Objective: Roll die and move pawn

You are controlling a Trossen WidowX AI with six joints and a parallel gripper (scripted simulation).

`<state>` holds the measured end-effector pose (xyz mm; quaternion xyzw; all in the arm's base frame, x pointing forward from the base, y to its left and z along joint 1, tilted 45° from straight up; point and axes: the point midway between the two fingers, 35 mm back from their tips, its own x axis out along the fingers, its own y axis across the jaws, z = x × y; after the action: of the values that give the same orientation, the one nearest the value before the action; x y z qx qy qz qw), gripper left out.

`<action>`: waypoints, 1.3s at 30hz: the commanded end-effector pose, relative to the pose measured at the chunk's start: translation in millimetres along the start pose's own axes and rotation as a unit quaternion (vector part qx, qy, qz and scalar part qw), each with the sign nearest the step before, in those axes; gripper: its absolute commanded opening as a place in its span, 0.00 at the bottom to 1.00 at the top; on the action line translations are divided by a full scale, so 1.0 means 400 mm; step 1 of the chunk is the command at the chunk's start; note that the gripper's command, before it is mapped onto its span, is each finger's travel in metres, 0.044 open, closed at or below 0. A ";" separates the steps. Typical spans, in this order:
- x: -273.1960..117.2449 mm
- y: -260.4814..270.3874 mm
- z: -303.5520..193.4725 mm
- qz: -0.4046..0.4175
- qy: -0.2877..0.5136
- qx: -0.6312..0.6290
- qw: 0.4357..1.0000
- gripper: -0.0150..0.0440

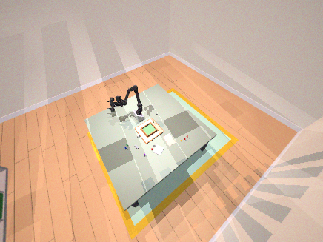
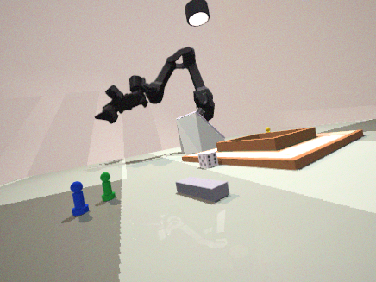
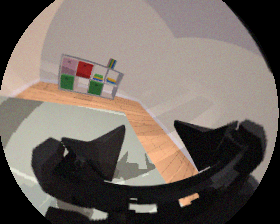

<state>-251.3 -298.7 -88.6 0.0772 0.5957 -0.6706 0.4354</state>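
The white die (image 1: 138, 136) (image 2: 208, 159) lies on the table beside the board's edge, outside the tray. The board (image 1: 155, 135) (image 2: 259, 163) has a pale ring around the raised brown-walled tray (image 1: 150, 129) (image 2: 246, 145), whose floor is green. A yellow pawn (image 1: 153, 122) (image 2: 268, 129) stands on the far side of the board; only its head shows over the tray wall in the exterior view. The pips on the die's top and the arrows are too small to read. My gripper (image 2: 100, 117) (image 3: 150, 125) is open and empty, raised above the table, well away from the die and board.
A grey block (image 1: 136, 147) (image 2: 202, 189) lies near the die. A blue pawn (image 2: 78, 199) and a green pawn (image 2: 107, 188) stand beyond it. A white card (image 1: 158, 149), a cream card (image 1: 169, 138) and small red pieces (image 1: 186, 138) lie on the table.
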 end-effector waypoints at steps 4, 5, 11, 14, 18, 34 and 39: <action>0.000 0.040 0.042 0.026 -0.016 -0.018 0.999 0.75; -0.002 0.063 0.065 0.041 -0.025 -0.028 0.998 0.72; -0.045 0.252 0.216 0.151 -0.082 -0.105 0.979 0.72; -0.085 0.348 0.267 0.205 -0.100 -0.132 0.965 0.72; -0.118 0.415 0.298 0.246 -0.110 -0.156 0.950 0.72; -0.548 0.865 0.343 0.545 -0.101 -0.391 0.735 0.72; -0.709 0.939 0.284 0.603 -0.058 -0.453 0.655 0.72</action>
<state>183.6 -269.8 -164.9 0.1452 0.6155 -0.0062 0.7746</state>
